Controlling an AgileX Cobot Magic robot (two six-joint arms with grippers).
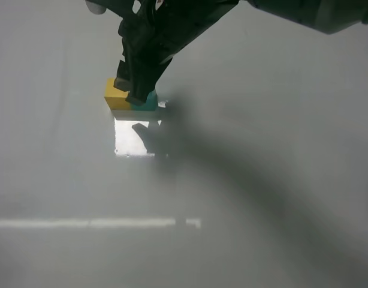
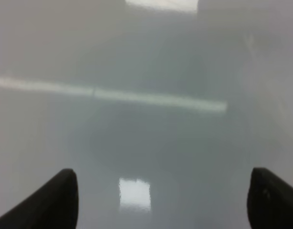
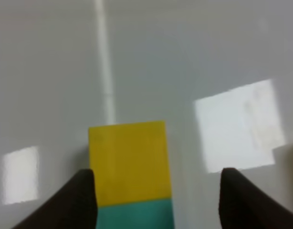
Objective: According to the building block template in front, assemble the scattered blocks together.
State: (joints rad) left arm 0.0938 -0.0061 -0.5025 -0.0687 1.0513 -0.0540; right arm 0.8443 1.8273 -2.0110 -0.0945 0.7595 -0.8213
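1. Hanging low over the tabletop (image 1: 262,180), the right end effector (image 1: 135,90) is sitting right above two blocks, a yellow block (image 1: 116,96) and a teal block (image 1: 149,103).
2. The two blocks are touching side by side, making one short bar, probably because the task wants them joined like the template.
3. In the right wrist view, the right end effector's fingers (image 3: 79,198) are standing apart, one on each side of the blocks, and not squeezing them. I am guessing it is letting go so the pair can rest in place.
4. I am not seeing a separate template anywhere, so I cannot tell which pair this is.
5. The left end effector (image 2: 161,200) is waiting far away with its fingers wide apart over bare tabletop, holding nothing, likely keeping out of the way.
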